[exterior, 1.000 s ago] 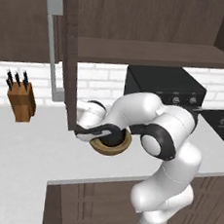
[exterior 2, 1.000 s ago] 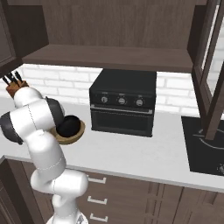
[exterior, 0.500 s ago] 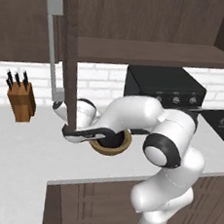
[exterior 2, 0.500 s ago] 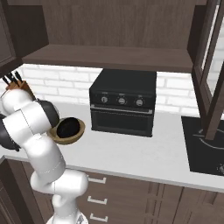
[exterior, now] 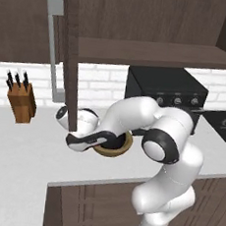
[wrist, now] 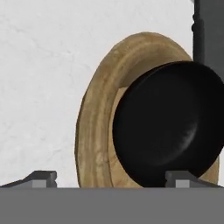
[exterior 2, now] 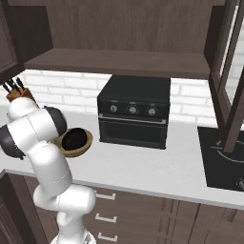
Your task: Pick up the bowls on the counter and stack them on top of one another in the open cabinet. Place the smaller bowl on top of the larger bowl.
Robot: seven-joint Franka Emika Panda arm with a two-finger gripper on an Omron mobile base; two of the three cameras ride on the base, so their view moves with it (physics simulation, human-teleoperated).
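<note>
The small glossy black bowl (wrist: 168,131) rests inside the wide wooden bowl (wrist: 98,127), and both sit on the pale counter (exterior: 26,160). In the left base view the wooden bowl (exterior: 123,147) lies just right of my gripper (exterior: 98,140), which is low over the counter and points at the bowl's rim. In the hand view my gripper (wrist: 113,177) is open, its fingertips (wrist: 41,178) set wide, the left one left of the bowls and the right one over the black bowl, and holding nothing. From the right base view the black bowl (exterior 2: 74,139) shows nested in the wooden bowl (exterior 2: 82,148). Above hangs the open cabinet's shelf (exterior: 156,53) and its door (exterior: 68,66).
A knife block (exterior: 21,103) stands at the counter's back left. A black toaster oven (exterior 2: 134,112) sits right of the bowls under the shelf. The door's grey bar handle (exterior: 52,49) hangs just above and behind my hand. A cooktop (exterior 2: 224,157) lies far right.
My hand has shifted slightly left and lower beside the bowls, while the elbow has stayed about where it was. The bowls have not moved.
</note>
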